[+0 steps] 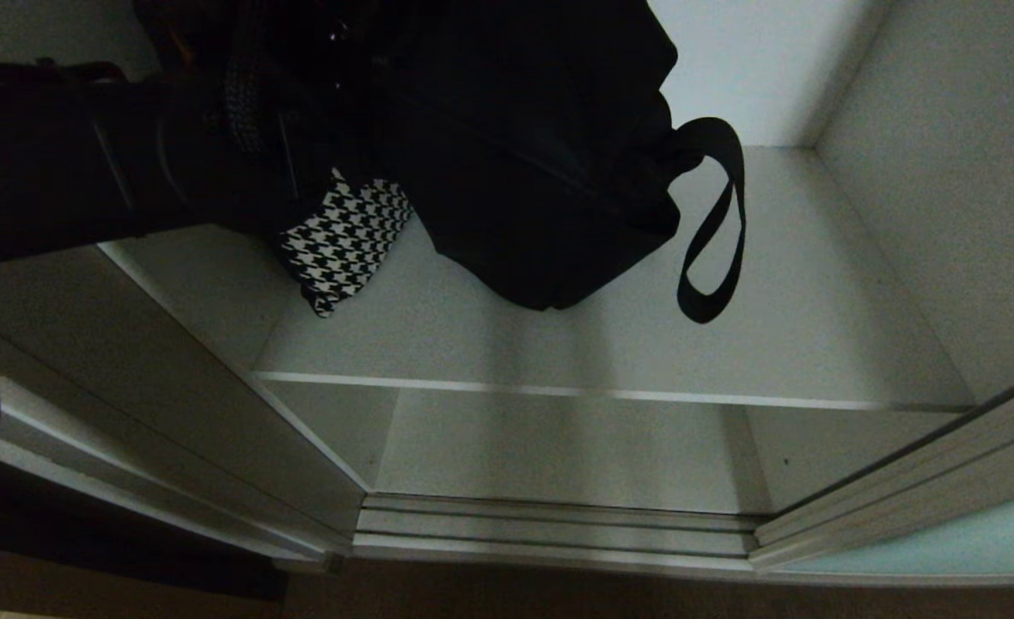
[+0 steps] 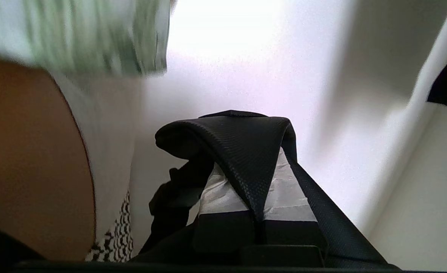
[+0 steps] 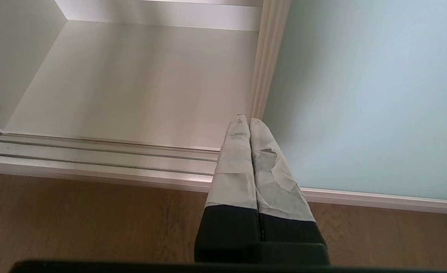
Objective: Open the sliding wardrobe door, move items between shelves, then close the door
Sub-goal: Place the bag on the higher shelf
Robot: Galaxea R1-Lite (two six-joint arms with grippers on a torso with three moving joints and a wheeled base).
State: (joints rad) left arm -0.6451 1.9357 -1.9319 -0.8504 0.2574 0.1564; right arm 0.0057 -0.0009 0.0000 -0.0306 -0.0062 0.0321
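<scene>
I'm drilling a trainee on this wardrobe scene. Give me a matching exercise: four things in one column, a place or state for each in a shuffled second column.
Things:
1. large soft black fabric bag
2. frosted pale teal glass sliding door
3. right end effector
4. black-and-white houndstooth piece

States:
A. shut, holding nothing, low near the door track
B. hanging from the left end effector, above the light-grey shelf
C. slid aside, wardrobe open
D. beside the bag, partly hidden by the arm

Pairs: 1-B, 2-C, 3-A, 4-D

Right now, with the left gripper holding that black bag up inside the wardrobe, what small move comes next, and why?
Probably lower it. The left gripper is shut on the black bag's strap, and the bag hangs over the grey shelf beside the houndstooth piece.
</scene>
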